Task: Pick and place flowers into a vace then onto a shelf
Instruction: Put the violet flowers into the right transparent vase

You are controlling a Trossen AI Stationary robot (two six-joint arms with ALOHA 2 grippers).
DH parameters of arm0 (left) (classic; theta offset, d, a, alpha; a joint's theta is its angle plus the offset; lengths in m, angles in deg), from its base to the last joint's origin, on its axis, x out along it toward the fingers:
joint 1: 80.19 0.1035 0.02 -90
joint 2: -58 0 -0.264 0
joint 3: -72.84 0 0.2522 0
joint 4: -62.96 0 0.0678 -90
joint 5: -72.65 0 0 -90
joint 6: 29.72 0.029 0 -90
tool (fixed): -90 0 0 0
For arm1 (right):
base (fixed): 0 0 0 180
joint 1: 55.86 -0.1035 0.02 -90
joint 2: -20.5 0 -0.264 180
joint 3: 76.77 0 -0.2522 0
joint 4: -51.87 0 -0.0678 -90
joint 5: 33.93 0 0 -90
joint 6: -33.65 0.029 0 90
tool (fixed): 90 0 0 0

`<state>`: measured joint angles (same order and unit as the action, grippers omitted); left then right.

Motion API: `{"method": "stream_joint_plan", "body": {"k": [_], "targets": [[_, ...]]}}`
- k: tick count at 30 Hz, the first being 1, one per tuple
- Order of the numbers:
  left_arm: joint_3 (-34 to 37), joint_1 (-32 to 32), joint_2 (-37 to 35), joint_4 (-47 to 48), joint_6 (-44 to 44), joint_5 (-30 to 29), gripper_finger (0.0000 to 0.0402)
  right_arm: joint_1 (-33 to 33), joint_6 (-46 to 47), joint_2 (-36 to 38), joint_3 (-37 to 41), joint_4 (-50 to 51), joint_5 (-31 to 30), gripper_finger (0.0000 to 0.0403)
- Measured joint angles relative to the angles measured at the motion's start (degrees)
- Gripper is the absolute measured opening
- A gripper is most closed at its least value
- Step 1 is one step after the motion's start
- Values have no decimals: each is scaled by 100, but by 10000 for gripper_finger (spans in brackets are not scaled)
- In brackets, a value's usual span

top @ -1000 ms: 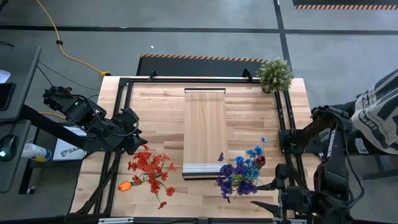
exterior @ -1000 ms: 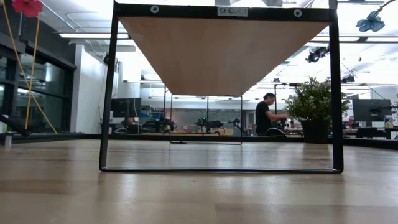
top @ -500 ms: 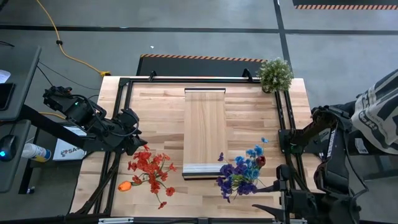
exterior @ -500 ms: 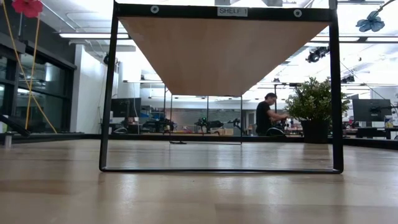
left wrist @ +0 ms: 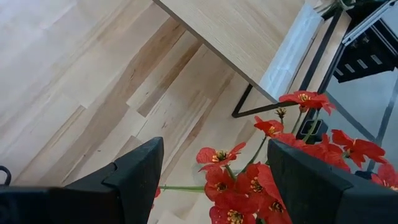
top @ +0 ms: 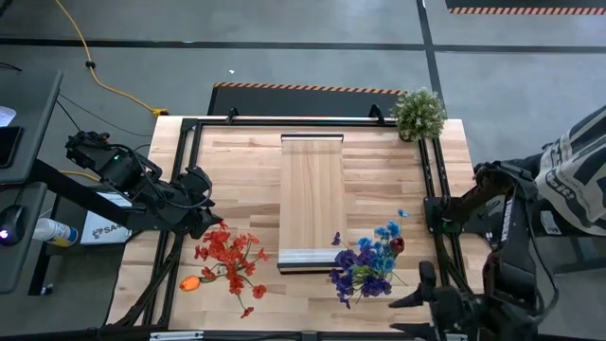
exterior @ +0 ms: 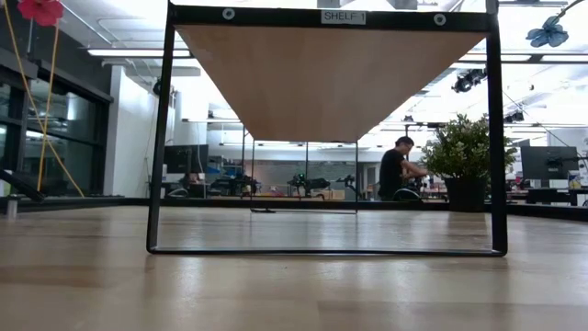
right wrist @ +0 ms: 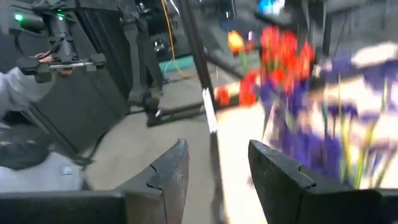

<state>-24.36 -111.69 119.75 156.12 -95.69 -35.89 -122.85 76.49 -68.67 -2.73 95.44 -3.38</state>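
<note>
- The shelf (top: 311, 201), a rigid raised plank, stands mid-table; I see no vase.
- The red flowers (top: 230, 256) lie left of it, the blue-purple flowers (top: 368, 268) right. I judge them light, with springy stems and fragile heads, so I grip stems.
- Left gripper (left wrist: 214, 180) hovers wide open by the red bunch.
- Right gripper (right wrist: 217, 171) stands part-open, empty, off the table's near right edge.

My overhead camera gives even, soft light with faint shadows. My table-level camera faces bright ceiling lights (exterior: 138, 52) at upper left, which wash out the room, and the tabletop (exterior: 294, 285) along the bottom is out of focus. My right wrist picture is smeared, the flowers (right wrist: 292, 68) at upper right mere streaks.
</note>
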Motion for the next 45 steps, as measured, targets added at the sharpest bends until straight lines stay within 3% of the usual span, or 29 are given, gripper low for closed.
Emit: {"method": "stream_joint_plan", "body": {"k": [5, 13, 21, 32, 45], "targets": [[0, 0, 0, 0, 7, -3, 321, -241, 1716, -59, 217, 592, -38, 155], [-1, 0, 0, -2, -22, -3, 319, 107, 2252, -242, 685, 541, 425, 155], [0, 0, 0, -20, -28, 5, 319, 318, 2852, -243, 883, 1141, 1066, 155], [0, 0, 0, -16, -33, 15, 319, 479, 3217, -239, 879, 2131, 1490, 136], [0, 0, 0, -11, -42, 15, 321, 517, 2876, -105, 875, 2583, 1111, 67]]}}
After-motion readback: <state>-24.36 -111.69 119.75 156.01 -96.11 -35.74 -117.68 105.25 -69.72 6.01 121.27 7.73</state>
